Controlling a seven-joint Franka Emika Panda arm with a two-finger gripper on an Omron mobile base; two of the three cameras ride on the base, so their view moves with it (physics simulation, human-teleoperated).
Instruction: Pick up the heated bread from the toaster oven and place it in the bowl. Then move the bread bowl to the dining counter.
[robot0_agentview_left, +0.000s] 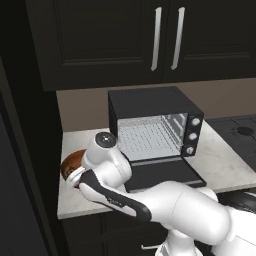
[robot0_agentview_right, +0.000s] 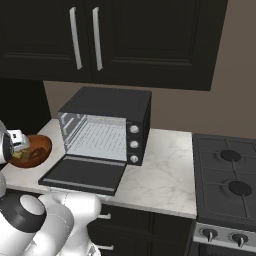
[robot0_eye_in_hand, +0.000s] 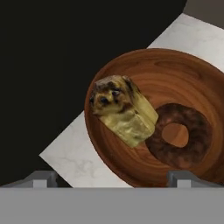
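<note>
The heated bread (robot0_eye_in_hand: 124, 110) lies inside the wooden bowl (robot0_eye_in_hand: 192, 83), against its wall beside the dark ring at its centre; the gripper (robot0_eye_in_hand: 111, 178) hangs over them, fingers apart and holding nothing; the bowl sits on the marble worktop (robot0_agentview_right: 165, 175) left of the open toaster oven (robot0_agentview_right: 107, 130).

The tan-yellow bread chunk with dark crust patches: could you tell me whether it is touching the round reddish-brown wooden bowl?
Touching. The hand view shows the tan-yellow bread chunk lying inside the round reddish-brown wooden bowl, resting on its inner wall beside the darker centre, with no gap visible.
</note>
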